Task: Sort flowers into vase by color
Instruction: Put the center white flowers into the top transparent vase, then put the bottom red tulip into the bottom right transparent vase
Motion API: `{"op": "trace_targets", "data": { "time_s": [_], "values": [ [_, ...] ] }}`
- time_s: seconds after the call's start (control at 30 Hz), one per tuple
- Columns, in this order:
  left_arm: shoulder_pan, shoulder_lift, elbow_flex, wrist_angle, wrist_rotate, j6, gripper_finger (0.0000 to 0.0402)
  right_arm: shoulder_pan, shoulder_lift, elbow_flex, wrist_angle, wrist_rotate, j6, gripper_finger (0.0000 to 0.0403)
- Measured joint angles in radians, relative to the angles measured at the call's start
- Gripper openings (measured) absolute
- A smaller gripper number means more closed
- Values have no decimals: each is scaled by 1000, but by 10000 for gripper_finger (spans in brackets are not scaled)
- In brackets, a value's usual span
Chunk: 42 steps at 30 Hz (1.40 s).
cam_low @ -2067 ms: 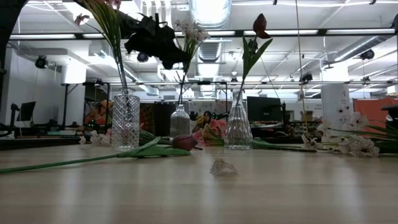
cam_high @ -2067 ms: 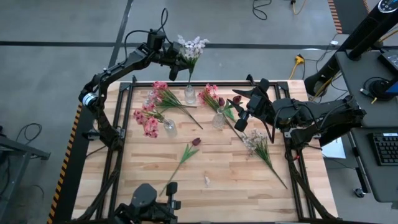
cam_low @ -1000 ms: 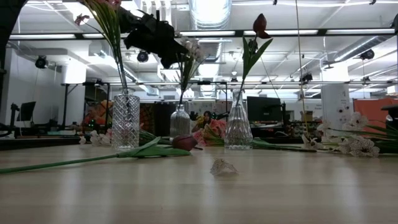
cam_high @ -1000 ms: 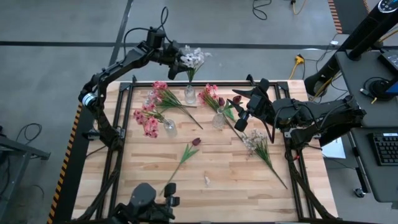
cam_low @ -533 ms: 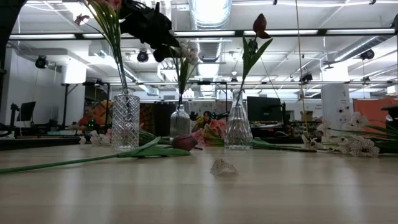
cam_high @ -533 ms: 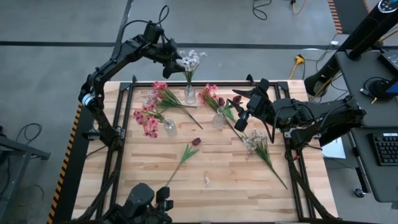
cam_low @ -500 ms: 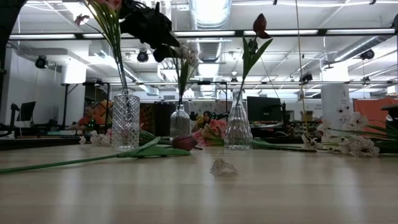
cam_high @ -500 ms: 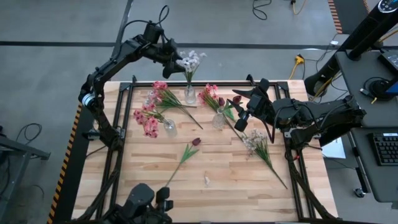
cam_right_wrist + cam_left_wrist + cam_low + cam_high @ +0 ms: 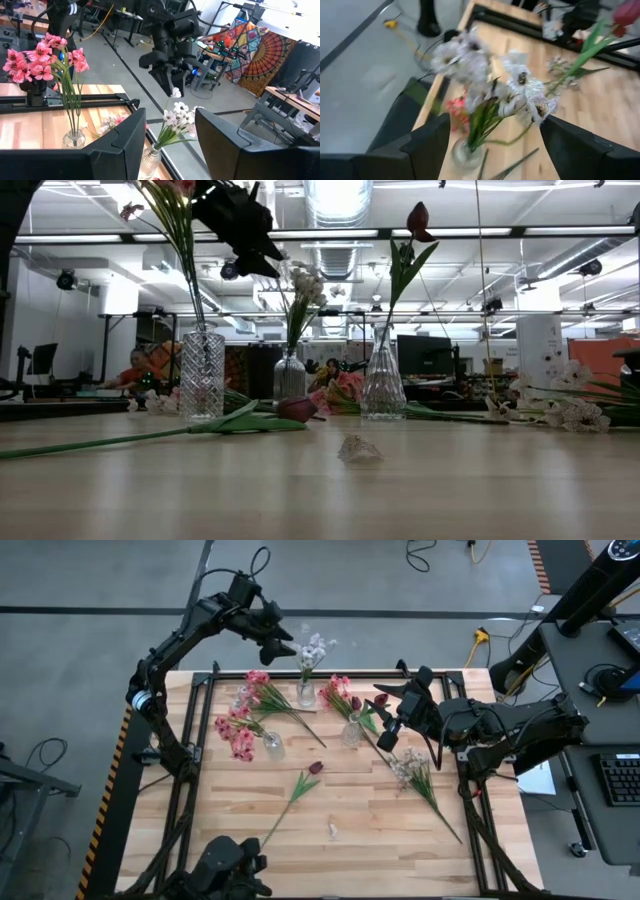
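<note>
wooden table [image 9: 380, 830], white flowers [image 9: 312, 646] upright in middle vase [image 9: 305, 693]

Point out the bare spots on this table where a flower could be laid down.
Most bare wood on the table is along the near edge, around the small scrap, and right of the red tulip. The near left corner is also free. It is crowded at the far side: three vases and loose pink flowers, with a white stem lying at right.

pale wood table [image 9: 360, 810], clear glass vases [image 9: 383, 388]
</note>
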<state>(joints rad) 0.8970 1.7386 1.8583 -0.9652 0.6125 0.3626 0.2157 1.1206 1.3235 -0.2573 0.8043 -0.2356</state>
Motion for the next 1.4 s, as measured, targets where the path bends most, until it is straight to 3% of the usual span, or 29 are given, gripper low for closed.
{"op": "trace_targets", "data": {
  "time_s": [0.3,0.47,0.63,0.73,0.93,1.13,1.4],
  "values": [
    [1,0,269,-265,-51,43,286,0,-4,0,-69,0,86,164],
    [-12,-27,392,-319,-55,9,286,0,-23,0,-241,0,268,164],
    [-68,-91,417,-315,-55,-41,286,0,-59,0,-486,-3,516,164],
    [-130,-128,398,-316,-80,-62,286,0,-70,0,-640,-30,665,164],
    [-326,-214,299,-294,-334,-114,286,0,-54,-1,-845,-139,902,164],
    [-453,-327,138,-263,-386,-187,286,1,-3,-14,-915,-338,1002,164],
    [-581,-520,-126,-146,-506,-335,286,13,77,-19,-1045,-504,1129,164]
  ]
}}
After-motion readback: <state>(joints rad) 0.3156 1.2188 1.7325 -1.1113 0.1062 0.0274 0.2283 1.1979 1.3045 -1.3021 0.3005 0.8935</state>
